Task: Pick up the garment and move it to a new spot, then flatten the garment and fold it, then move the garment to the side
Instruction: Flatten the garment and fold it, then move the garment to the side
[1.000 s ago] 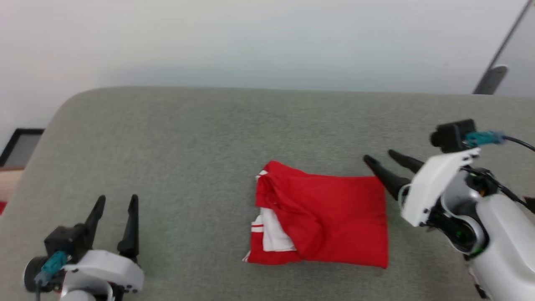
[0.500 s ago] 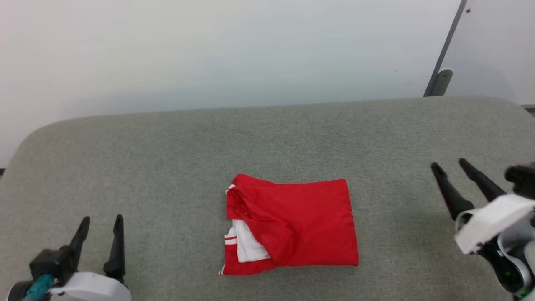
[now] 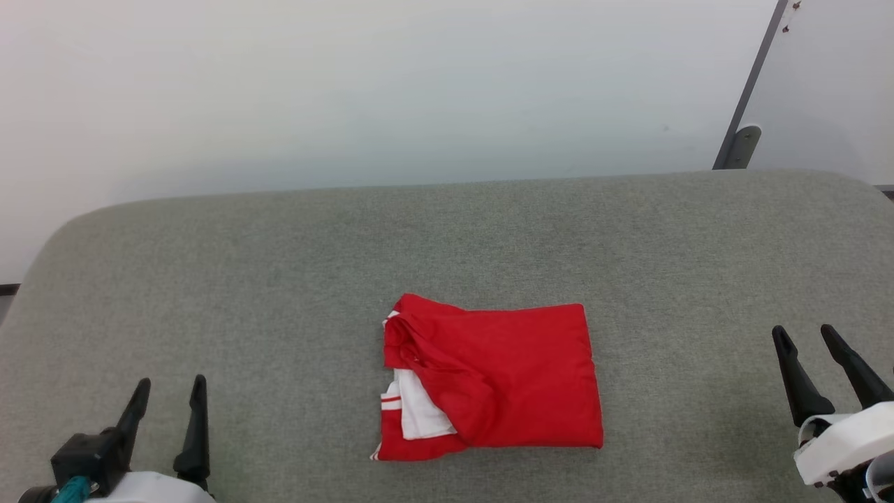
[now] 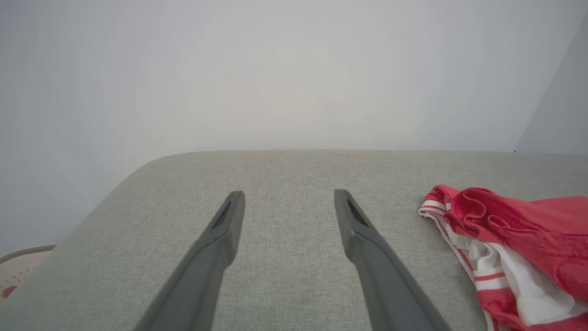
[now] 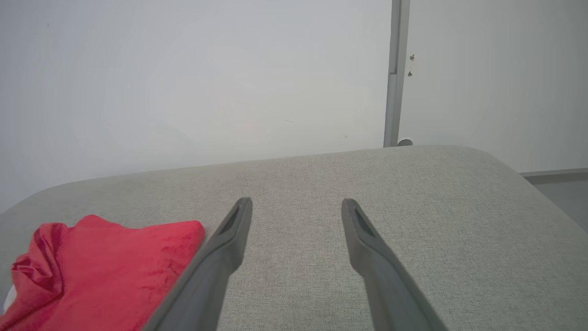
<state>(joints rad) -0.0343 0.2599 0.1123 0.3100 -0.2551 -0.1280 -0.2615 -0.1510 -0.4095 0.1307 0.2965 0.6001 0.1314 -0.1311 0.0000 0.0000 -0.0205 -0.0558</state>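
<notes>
Pale grey wall (image 3: 349,91) rises behind a grey padded table (image 3: 279,265) with rounded corners, and a dark upright strip (image 3: 751,91) runs down the wall above the table's far right corner.

The shirt (image 3: 517,377) lies folded at the middle of the table, closer to its near edge than to its far edge, flat on the padding and touching neither gripper. It forms a rough rectangle with its long axis running along the table from left to right. The bunched, rumpled end points to the table's left side and the smooth folded edge to its right.

From the head view the whole folded shape can be seen. The left gripper (image 3: 172,383) is over the table's near left part and the right gripper (image 3: 804,332) over its near right part, each well apart from the shirt.

The left wrist view brings the rumpled end close: white cloth tucked under red, with red-and-white striped trim along the edge. The right wrist view shows the plain red end instead, plus the wall strip with two small dark marks beside it.

On both grippers the two dark fingers stand wide apart with bare padding between them, holding nothing.
</notes>
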